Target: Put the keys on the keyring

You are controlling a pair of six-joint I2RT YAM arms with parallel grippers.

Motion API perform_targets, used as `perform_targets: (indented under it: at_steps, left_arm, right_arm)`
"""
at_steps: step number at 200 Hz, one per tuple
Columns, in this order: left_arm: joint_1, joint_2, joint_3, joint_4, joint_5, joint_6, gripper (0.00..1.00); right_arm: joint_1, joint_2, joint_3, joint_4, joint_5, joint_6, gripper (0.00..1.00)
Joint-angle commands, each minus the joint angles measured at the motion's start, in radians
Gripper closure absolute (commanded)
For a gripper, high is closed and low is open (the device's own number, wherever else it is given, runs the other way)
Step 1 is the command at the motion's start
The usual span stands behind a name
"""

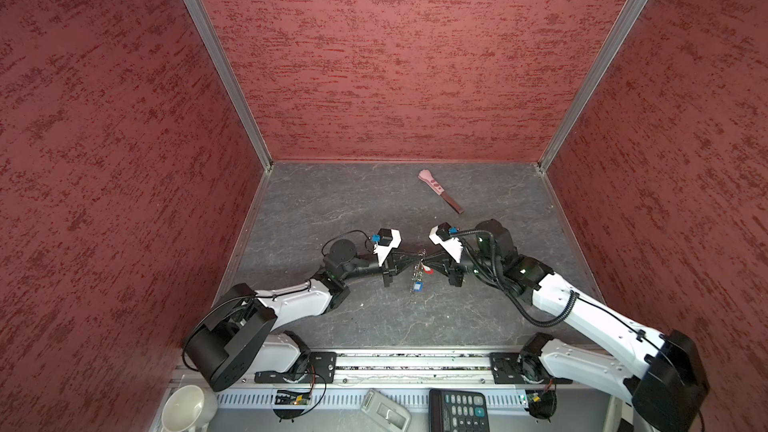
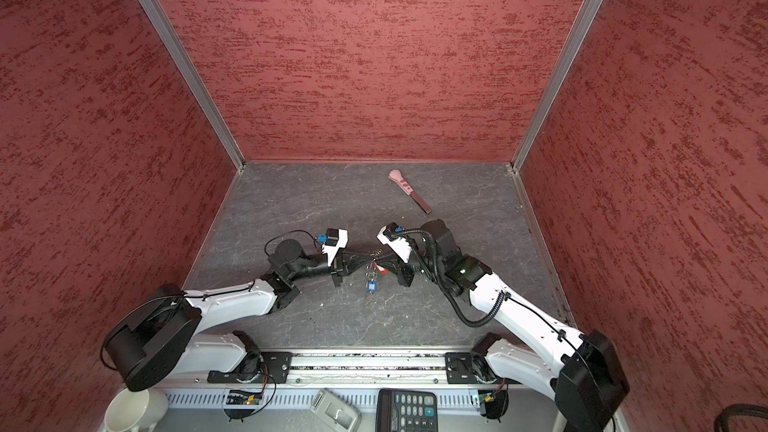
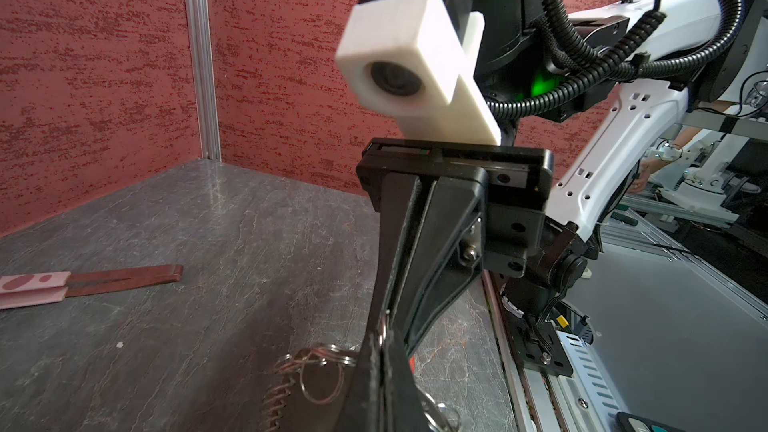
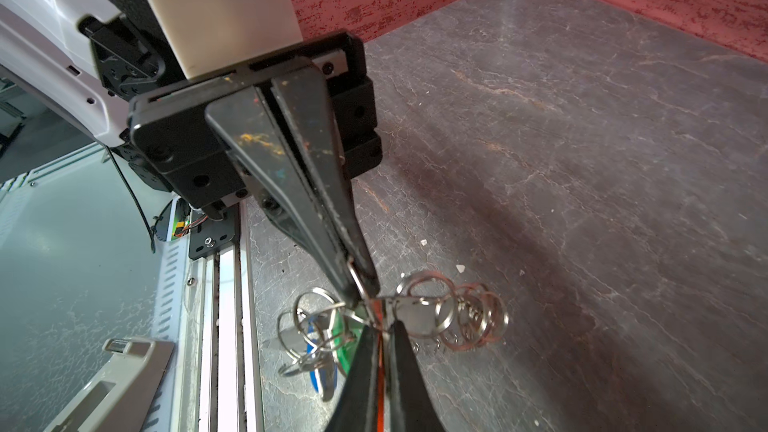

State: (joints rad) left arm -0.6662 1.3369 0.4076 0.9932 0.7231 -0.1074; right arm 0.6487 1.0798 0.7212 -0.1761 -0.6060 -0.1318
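In both top views the left gripper (image 1: 415,263) and right gripper (image 1: 430,264) meet tip to tip above the middle of the table (image 1: 332,209), both pinched shut. The keyring (image 1: 417,280) trails from that meeting point. Its long axis runs from the tips toward the near edge, crosswise to the line of the two arms. Whether its low end rests on the table I cannot tell. The blue key (image 1: 418,287) sits partway down the chain, and the red key (image 1: 429,271) shows just under the right tips. The tool (image 1: 440,192) lies well apart toward the back.

In the left wrist view the left gripper's closed jaws nip the ring end of the keyring, with the tool's brown strap (image 3: 307,403) well off to the left.

In the right wrist view the red key is clamped between the right gripper's jaws, touching the rings that the left gripper holds. The green key (image 4: 345,340) and the blue key hang among the rings.

Blue and green look to be on — red is probably the one left. Whether it has entered a ring is hidden.
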Motion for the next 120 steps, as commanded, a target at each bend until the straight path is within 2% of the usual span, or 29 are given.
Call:
perform_targets:
  at_steps: [1, 69, 120]
  left_arm:
    - [0.013, 0.005, -0.006, 0.115, -0.025, -0.034, 1.0]
    - [0.025, 0.027, -0.005, 0.17, -0.011, -0.071, 1.0]
    - [0.049, 0.033, -0.013, 0.156, 0.075, -0.064, 1.0]
  right_arm:
    - [0.002, 0.028, 0.029, -0.052, -0.041, -0.018, 0.95]
    - [0.006, 0.036, 0.05, -0.055, -0.046, -0.028, 0.89]
    - [0.006, -0.062, 0.063, -0.087, 0.097, -0.068, 0.81]
